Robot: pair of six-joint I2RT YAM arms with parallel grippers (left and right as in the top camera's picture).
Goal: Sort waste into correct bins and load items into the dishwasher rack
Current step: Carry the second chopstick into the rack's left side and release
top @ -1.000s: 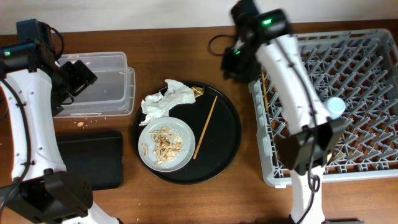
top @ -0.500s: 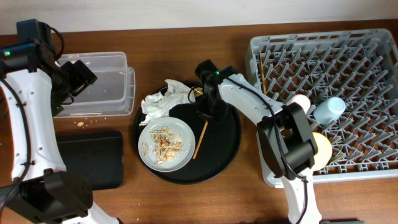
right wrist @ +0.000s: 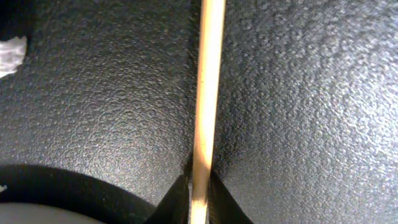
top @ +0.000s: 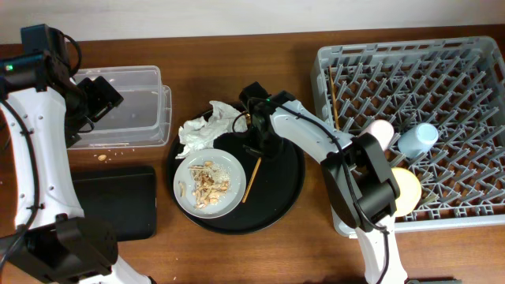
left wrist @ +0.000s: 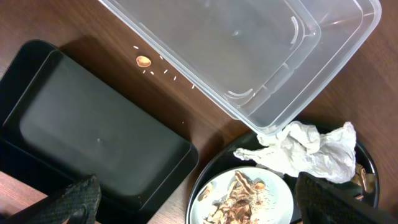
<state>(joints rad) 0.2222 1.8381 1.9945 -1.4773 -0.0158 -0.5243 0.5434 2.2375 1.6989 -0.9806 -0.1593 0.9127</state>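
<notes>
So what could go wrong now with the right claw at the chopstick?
1. The right claw pinches the thin chopstick only with its tips, near its middle; it may slip or pivot when lifted.
2. One free end lies close to the plate; a swing could knock it and scatter the food scraps.

You're at a staged tabletop rig, more lab bench than home kitchen: a plain wooden table [top: 237, 260] against a pale wall [top: 197, 16], white robot arms [top: 31, 158], and a grey dishwasher rack [top: 442, 71] (the commercial crate kind) just right of your right gripper [top: 259, 151].
</notes>
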